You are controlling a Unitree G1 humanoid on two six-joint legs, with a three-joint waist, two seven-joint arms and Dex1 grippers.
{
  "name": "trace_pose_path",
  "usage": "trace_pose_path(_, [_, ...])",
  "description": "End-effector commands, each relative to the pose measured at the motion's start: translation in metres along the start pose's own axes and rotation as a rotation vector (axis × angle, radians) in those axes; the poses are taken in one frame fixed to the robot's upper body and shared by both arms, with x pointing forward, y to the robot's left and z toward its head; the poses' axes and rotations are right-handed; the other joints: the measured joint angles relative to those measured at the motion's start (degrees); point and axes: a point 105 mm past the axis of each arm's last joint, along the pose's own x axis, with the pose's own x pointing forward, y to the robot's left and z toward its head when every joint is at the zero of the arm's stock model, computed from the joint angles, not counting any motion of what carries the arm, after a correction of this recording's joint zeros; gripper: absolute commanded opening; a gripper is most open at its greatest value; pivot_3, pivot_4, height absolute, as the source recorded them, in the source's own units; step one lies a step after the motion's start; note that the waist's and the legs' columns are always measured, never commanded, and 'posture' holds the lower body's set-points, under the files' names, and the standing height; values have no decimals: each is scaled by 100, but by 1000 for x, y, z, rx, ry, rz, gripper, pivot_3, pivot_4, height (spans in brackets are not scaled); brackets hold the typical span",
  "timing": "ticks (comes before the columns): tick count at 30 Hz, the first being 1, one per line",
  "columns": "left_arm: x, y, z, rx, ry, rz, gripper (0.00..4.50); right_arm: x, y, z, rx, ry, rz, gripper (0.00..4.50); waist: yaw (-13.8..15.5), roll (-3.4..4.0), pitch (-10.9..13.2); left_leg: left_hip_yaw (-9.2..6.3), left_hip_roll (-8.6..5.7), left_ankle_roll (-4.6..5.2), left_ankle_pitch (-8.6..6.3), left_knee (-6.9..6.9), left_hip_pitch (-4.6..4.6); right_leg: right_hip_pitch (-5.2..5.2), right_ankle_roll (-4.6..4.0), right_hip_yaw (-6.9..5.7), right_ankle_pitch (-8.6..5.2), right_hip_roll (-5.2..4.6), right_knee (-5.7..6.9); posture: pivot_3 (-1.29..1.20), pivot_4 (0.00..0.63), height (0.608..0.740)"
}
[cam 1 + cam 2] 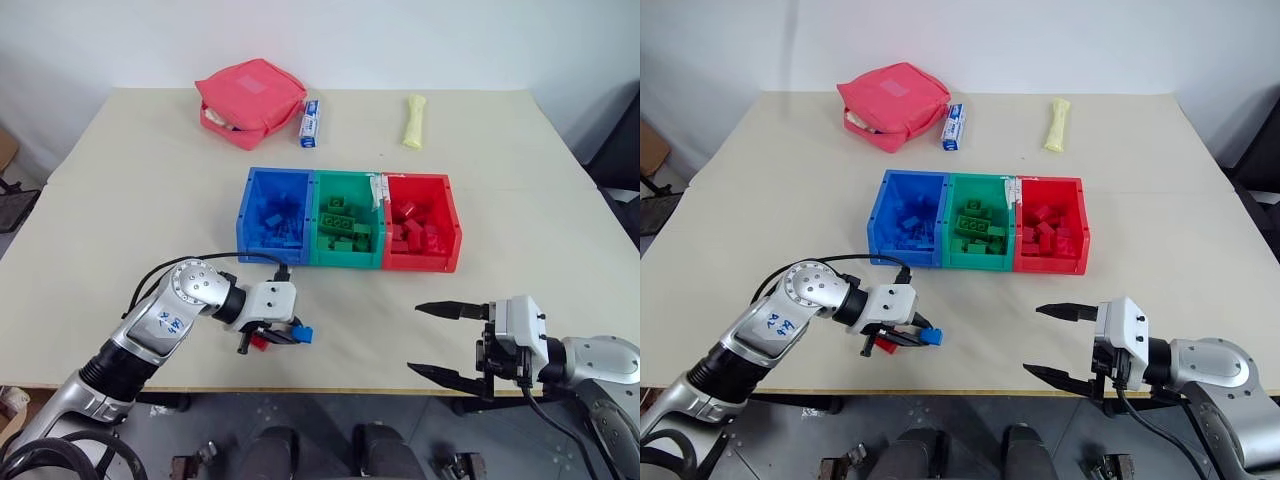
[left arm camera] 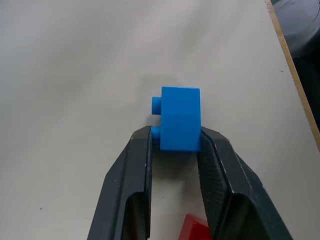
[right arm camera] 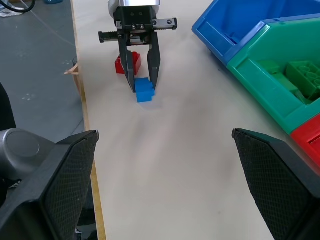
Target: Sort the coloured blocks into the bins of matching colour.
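Near the table's front edge my left gripper (image 1: pixel 296 333) is shut on a small blue block (image 1: pixel 304 334), which rests on the table; the left wrist view shows the blue block (image 2: pixel 180 118) pinched between both black fingers. A red block (image 1: pixel 259 341) lies just behind the fingers, under the gripper. The three joined bins stand mid-table: blue bin (image 1: pixel 250 212), green bin (image 1: pixel 345 257) and red bin (image 1: pixel 452 245), each holding several blocks of its own colour. My right gripper (image 1: pixel 432 341) hangs open near the front right edge, nothing between its fingers.
A pink-red zippered pouch (image 1: pixel 250 100) lies at the back left with a small blue-and-white tube (image 1: pixel 310 124) beside it. A pale yellow bone-shaped stick (image 1: pixel 414 122) lies at the back right. The table's front edge (image 1: pixel 350 391) runs just below both grippers.
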Motion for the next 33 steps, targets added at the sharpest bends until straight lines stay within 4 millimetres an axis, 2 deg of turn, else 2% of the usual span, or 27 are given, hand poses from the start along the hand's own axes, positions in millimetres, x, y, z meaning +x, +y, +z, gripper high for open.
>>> trace_pose_path(1, [-16, 25, 24, -80, -191, 193, 910, -1, -1, 26, -20, -120, -58, 4500, 7, -2, 1, -2, 1, 0, 0, 3, -2, 0, 0, -1, 0, 0, 0, 0, 150, 740])
trace_pose_path(3, [-35, 44, 39, -188, -323, 341, 910, -3, -6, 35, -23, -174, -123, 4500, 20, -3, 2, -13, 1, 1, -1, 10, -8, 0, 2, -5, 1, -1, 1, 0, 150, 740])
trace_pose_path(5, [-51, 61, 47, -231, -382, 469, 910, -5, -12, 42, -27, -215, -189, 4500, 12, -6, 3, -15, 1, 2, -1, 14, -10, 0, 6, -6, 3, -1, 3, 0, 150, 740])
trace_pose_path(7, [-64, 77, 50, -211, -380, 594, 910, -6, -23, 47, -38, -262, -272, 4500, 10, -7, 3, -14, -1, 1, -1, 14, -8, 0, 7, -6, 4, 0, 4, 0, 150, 740])
trace_pose_path(11, [-83, 113, 52, -228, -370, 822, 910, -2, -30, 50, -55, -278, -302, 4500, 17, -7, 3, -12, -5, -2, 1, 13, -6, 0, 9, -7, 5, 1, 6, 0, 150, 740])
trace_pose_path(14, [-83, 120, 48, -271, -364, 844, 910, -2, -33, 49, -69, -269, -303, 4500, 11, -6, 3, -11, -8, -2, 1, 10, -4, 0, 11, -7, 6, 1, 6, 0, 150, 740])
trace_pose_path(17, [-75, 121, 38, -307, -326, 825, 910, -2, -36, 48, -81, -257, -300, 4500, 7, -7, 3, -10, -8, -1, 0, 8, -6, -1, 11, -7, 6, 1, 10, 0, 150, 740])
trace_pose_path(18, [-74, 121, 37, -306, -324, 818, 1638, -2, -36, 48, -86, -253, -295, 4500, 6, -7, 3, -10, -8, -1, 0, 8, -6, -1, 11, -7, 6, 1, 10, 0, 150, 740])
trace_pose_path(22, [-79, 119, 35, -310, -339, 826, 2743, -2, -37, 47, -92, -245, -282, 4500, 4, -7, 3, -10, -7, -2, 0, 9, -6, -3, 11, -7, 6, 1, 6, 0, 150, 740])
trace_pose_path(25, [-102, 117, 32, -304, -430, 898, 3678, -2, -36, 45, -92, -233, -258, 4500, -9, -7, 3, -10, -7, -2, 0, 9, -6, -3, 11, -6, 6, 1, 5, 0, 150, 740])
trace_pose_path(27, [-114, 102, 27, -274, -493, 852, 4286, 0, -36, 43, -89, -229, -234, 4500, -38, -7, 3, -7, -3, -4, -1, 7, -4, -4, 11, -4, 6, 1, 5, 0, 150, 740])
trace_pose_path(28, [-121, 93, 27, -249, -534, 815, 4477, 1, -35, 42, -86, -223, -212, 4500, -60, -7, 3, -8, -1, -7, -1, 7, -4, -5, 10, -5, 6, 3, 4, 0, 150, 740])
trace_pose_path(30, [-129, 70, 15, -206, -538, 711, 4477, 5, -32, 39, -90, -204, -158, 4500, -83, -6, 3, -9, 1, -9, 0, 3, -3, -7, 9, -7, 5, 2, 4, 0, 150, 740])
trace_pose_path(33, [-138, 33, -20, -238, -424, 557, 4477, 10, -28, 35, -90, -189, -96, 4500, -149, -5, 4, -10, 1, -10, -1, 1, -3, -4, 8, -7, 4, -1, -2, 0, 150, 740])
